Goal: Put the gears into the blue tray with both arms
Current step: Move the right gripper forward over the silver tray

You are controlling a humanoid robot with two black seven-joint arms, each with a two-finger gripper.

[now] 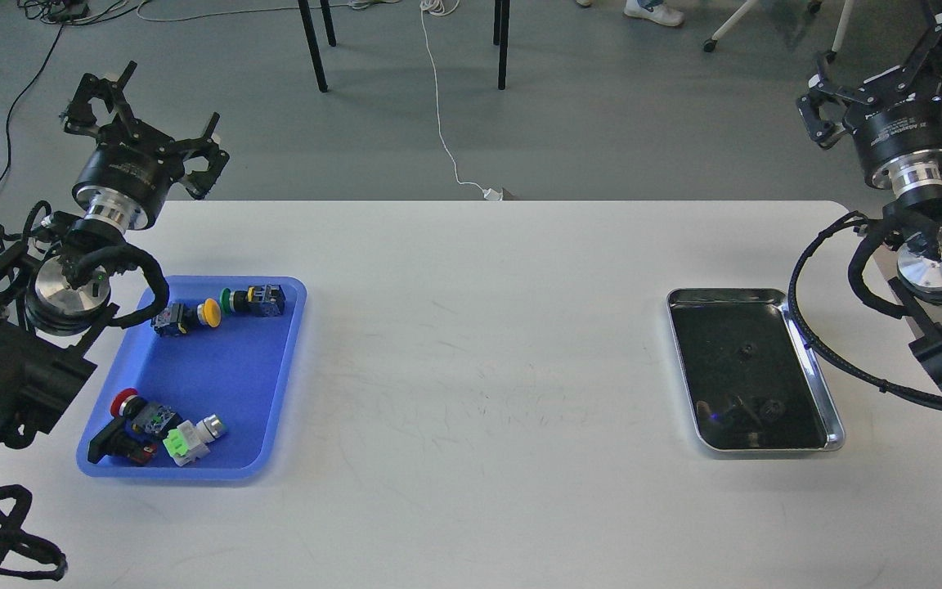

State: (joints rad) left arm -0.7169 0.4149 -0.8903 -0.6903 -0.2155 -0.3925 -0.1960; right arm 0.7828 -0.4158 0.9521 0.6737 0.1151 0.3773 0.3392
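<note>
Frankly, your biggest risk in this head view is the gears themselves: they are tiny, black, and lie on the dark inside of the steel tray (835, 429) at the right of the frame, so you can lose them against the reflections. I make out one gear (746, 350) near the tray's middle and another gear (772, 405) lower down, beside a dark smudge that may be a reflection or a third part; I cannot tell which. A pinch that lands slightly off could skid a gear along the slick metal or nudge the whole tray, and the shiny rim could catch a finger. The blue tray (217, 372) sits well apart at the left of the frame, so you face a long carry or a handover across the bare white table (479, 368), where a dropped gear could roll. That tray already holds push-button switches (217, 309) along its upper end and more at its lower left, so aim for the open blue middle. Both arms hang raised at the upper corners: the left gripper (140, 135) shows its fingers spread wide with nothing between them, and the right gripper (888, 78) also looks open and empty.
</note>
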